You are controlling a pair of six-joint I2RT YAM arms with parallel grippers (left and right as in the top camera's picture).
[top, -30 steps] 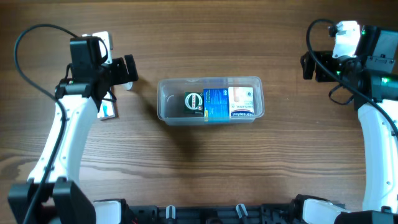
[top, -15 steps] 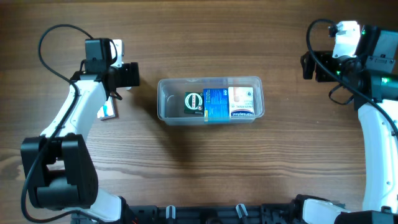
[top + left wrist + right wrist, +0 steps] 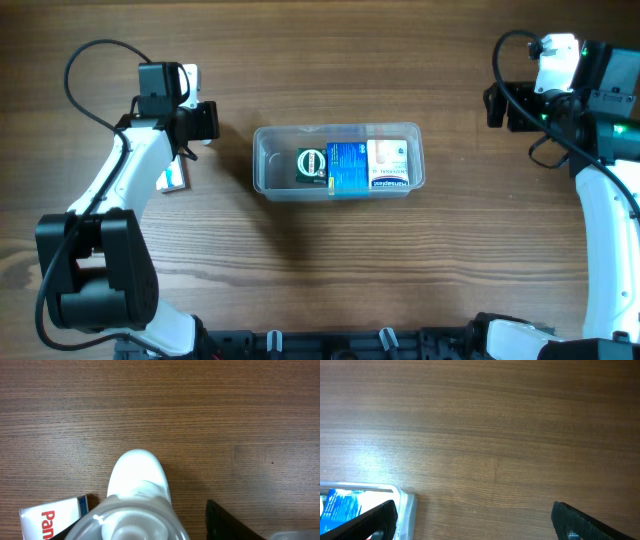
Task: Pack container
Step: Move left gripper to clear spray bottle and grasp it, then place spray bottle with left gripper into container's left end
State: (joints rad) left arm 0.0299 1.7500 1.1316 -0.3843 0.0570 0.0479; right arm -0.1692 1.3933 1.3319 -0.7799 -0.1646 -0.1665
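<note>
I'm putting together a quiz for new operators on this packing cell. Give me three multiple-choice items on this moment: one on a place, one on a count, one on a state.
1. Where does the small box that is not yet packed lie, relative to the container?
A. Left of it
B. Right of it
C. On top of it

2. How many items are in the container?
A. One
B. Three
C. Five

3. How is the right gripper?
A. Shut on a box
B. Shut on nothing
C. Open, holding nothing

Answers:
1 A: the overhead view shows it on the wood to the container's left.
2 B: a black round item, a blue box and a white box lie inside.
3 C: its wrist view shows only bare wood between fingers set wide apart.
</note>
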